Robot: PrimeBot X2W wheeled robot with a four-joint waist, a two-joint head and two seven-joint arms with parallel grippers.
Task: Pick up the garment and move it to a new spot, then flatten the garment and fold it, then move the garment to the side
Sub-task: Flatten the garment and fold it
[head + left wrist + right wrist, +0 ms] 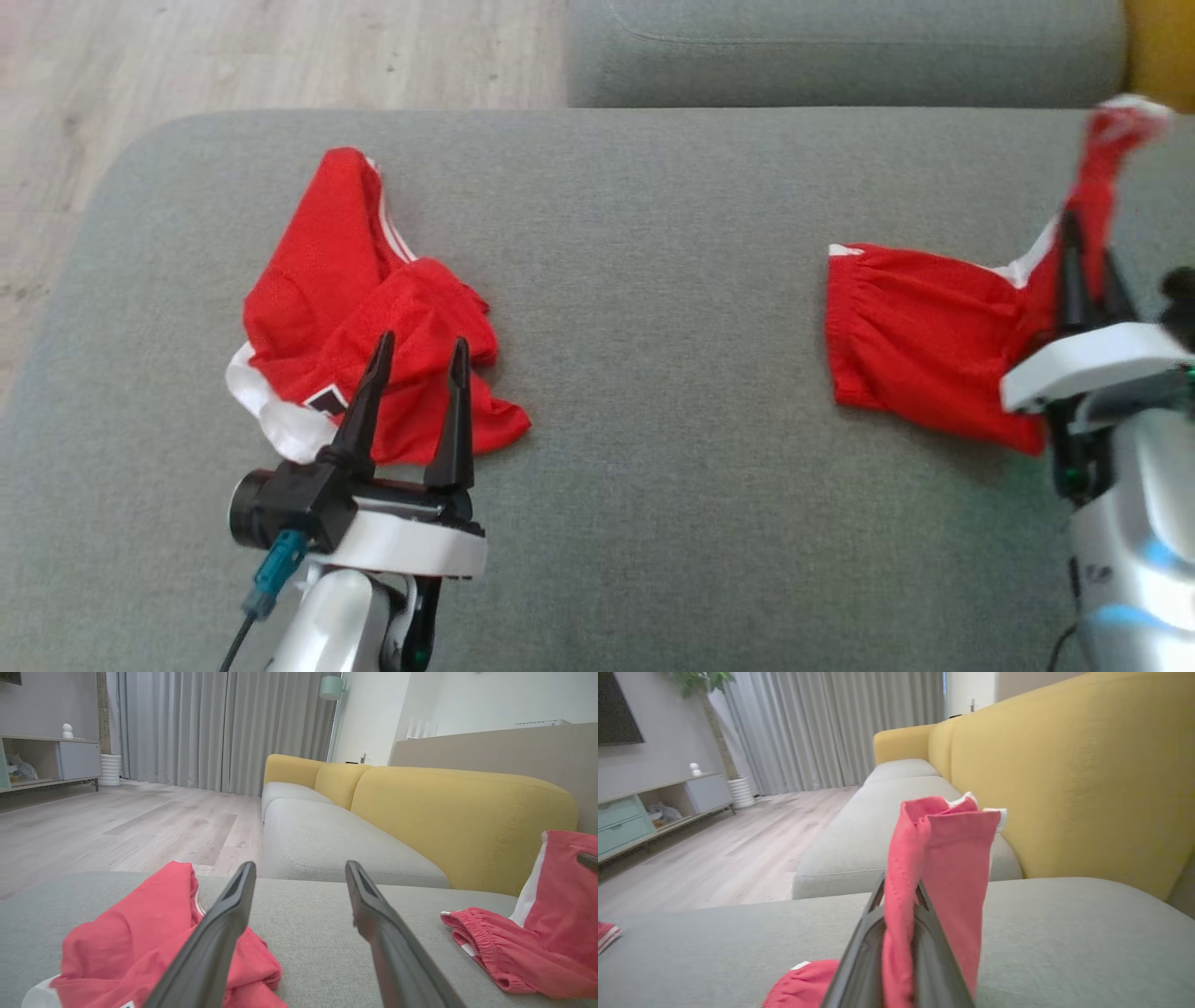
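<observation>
A red garment with white trim point(915, 336) lies on the right of the grey seat cushion point(653, 280), one corner pulled up off it. My right gripper point(1088, 245) is shut on that raised corner; in the right wrist view the cloth point(943, 858) stands up between and over its fingers point(859, 956). The left wrist view shows the same garment point(560, 933) at the right, with its gathered waistband resting on the cushion. My left gripper point(422, 343) is open and holds nothing. It hovers over the near edge of a second, crumpled red garment point(355, 299).
The crumpled red garment point(131, 938) lies under and just beyond my open left fingers point(224, 924). A yellow backrest point(458, 812) runs along the right of the seat. A second grey cushion point(840, 47) lies beyond. Wooden floor point(187, 56) borders the cushion's rounded far-left corner.
</observation>
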